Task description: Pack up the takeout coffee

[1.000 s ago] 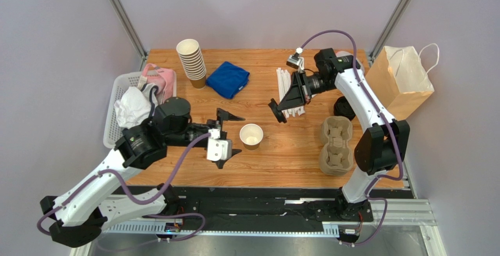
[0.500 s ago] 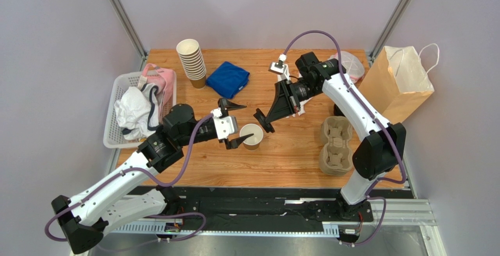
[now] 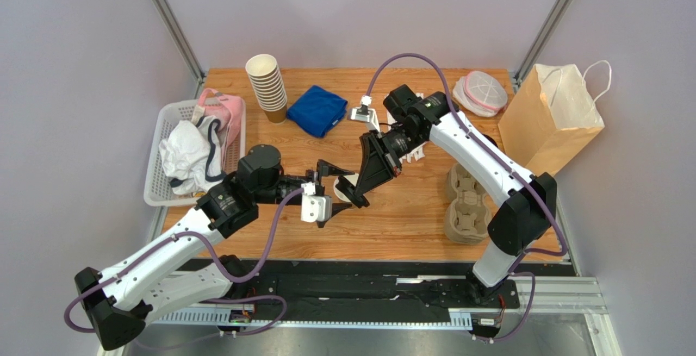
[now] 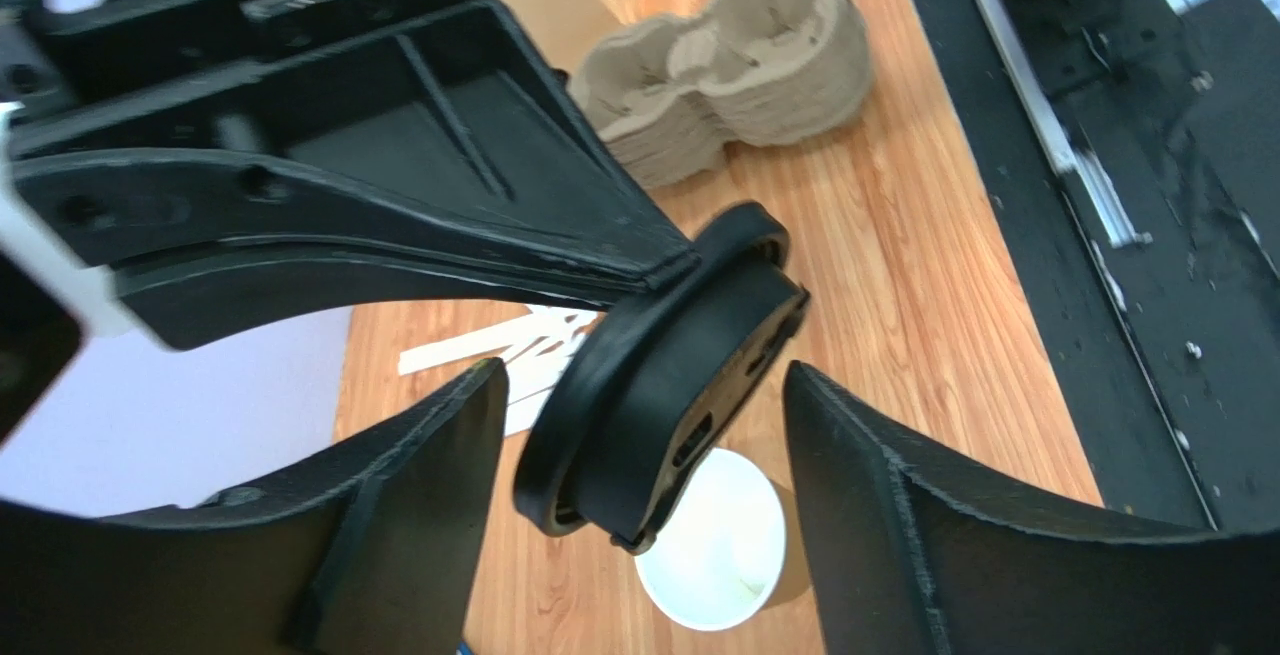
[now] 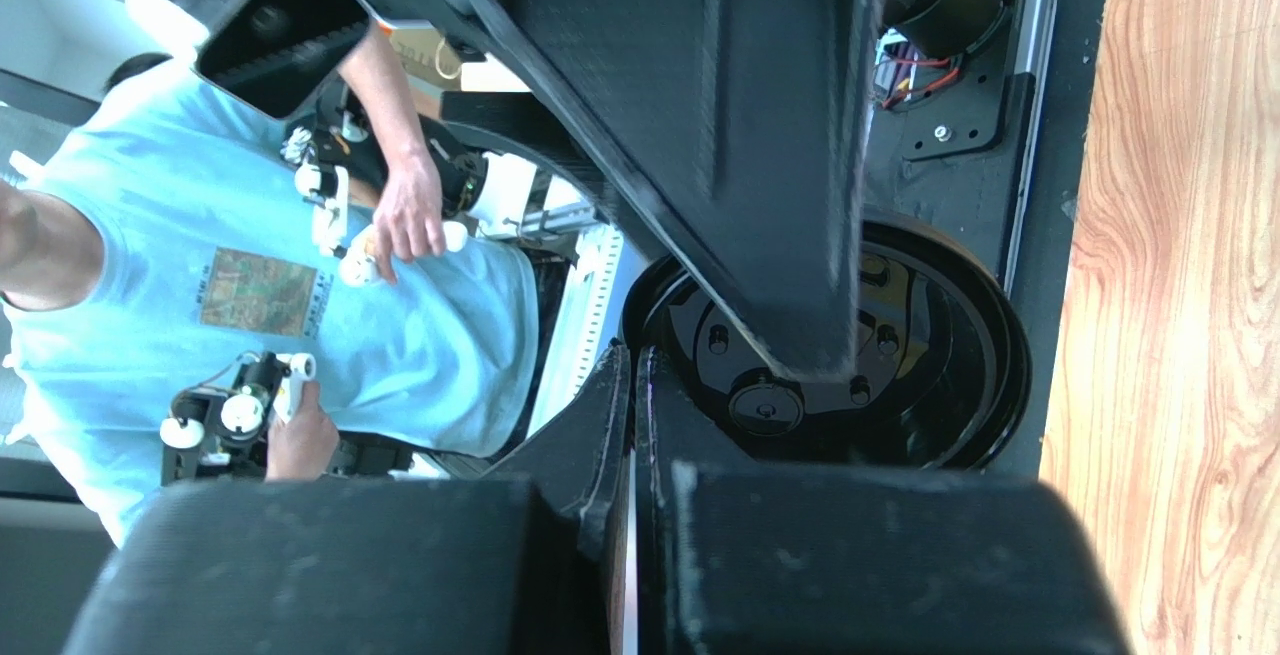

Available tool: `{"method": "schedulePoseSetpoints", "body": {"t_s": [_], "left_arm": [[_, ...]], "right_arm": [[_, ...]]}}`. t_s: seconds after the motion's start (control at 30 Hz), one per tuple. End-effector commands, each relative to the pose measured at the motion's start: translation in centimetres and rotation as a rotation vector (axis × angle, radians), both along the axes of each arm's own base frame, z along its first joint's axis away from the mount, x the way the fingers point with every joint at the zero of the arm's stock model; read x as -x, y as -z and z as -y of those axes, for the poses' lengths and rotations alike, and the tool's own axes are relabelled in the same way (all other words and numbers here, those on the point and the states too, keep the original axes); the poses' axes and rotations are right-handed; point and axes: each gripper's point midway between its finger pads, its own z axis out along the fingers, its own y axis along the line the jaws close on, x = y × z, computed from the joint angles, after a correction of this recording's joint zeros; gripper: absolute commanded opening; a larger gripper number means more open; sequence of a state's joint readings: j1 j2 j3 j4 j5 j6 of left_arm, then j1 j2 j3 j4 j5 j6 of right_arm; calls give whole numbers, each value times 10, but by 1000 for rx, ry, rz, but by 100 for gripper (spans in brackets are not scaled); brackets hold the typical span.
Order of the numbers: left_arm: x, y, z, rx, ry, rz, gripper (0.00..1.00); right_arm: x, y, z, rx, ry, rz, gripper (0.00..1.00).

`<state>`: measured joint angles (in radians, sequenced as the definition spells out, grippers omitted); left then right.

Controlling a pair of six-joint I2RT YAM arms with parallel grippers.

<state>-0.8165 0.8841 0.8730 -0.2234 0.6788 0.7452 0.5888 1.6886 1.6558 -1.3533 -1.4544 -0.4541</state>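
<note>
The takeout coffee is in two pieces. Its brown paper cup point(image 3: 346, 183) point(image 4: 718, 553) stands upright on the table, white inside. My right gripper point(image 3: 358, 199) point(image 5: 634, 370) is shut on the rim of the black lid point(image 4: 661, 385) and holds it tilted high above the cup. In the top view the right fingers hide most of the cup. My left gripper point(image 3: 330, 190) point(image 4: 643, 385) is open, with one finger on each side of the lid and not touching it.
A stack of lidless cups point(image 3: 268, 87) and a blue cloth point(image 3: 317, 110) lie at the back. A white basket point(image 3: 155, 156) of rags sits far left. Pulp cup carriers point(image 3: 468, 201) point(image 4: 736, 63) and a paper bag point(image 3: 555, 111) are at the right. White sticks point(image 4: 481, 348) lie behind the cup.
The right arm has swung left and toward the front, bringing the lid from the back right to over the cup. The left gripper has moved right to straddle the lid, and its jaws have narrowed slightly.
</note>
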Motion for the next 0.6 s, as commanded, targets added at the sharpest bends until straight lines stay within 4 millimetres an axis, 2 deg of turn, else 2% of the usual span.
{"method": "schedulePoseSetpoints", "body": {"t_s": [0.0, 0.23, 0.27, 0.33, 0.4, 0.43, 0.47, 0.5, 0.53, 0.57], "left_arm": [[15, -2, 1, -41, 119, 62, 72], [19, -5, 0, -64, 141, 40, 40], [20, -4, 0, -70, 138, 21, 31], [19, -5, 0, -75, 126, -2, 21], [19, -4, -1, -81, 97, -75, 16], [18, -4, -2, -80, 81, -105, 13], [19, -5, -3, -80, 69, -149, 12], [20, -9, -3, -72, 51, -226, 12], [20, -8, -4, -82, 32, -283, 11], [19, -9, -4, -91, 16, -329, 11]], "right_arm": [[35, -17, 19, 92, -20, -104, 0], [40, -11, 19, 124, -40, -67, 0], [38, -12, 19, 125, -38, -63, 0], [31, -10, 16, 145, -32, -30, 0], [19, -8, 15, 185, -4, -9, 17], [7, 0, 16, 230, 20, 28, 22], [-9, -6, 19, 238, 67, 71, 35], [-20, -7, 21, 249, 97, 107, 42], [-32, -2, 25, 289, 131, 155, 58], [-48, -5, 31, 299, 180, 197, 64]]}}
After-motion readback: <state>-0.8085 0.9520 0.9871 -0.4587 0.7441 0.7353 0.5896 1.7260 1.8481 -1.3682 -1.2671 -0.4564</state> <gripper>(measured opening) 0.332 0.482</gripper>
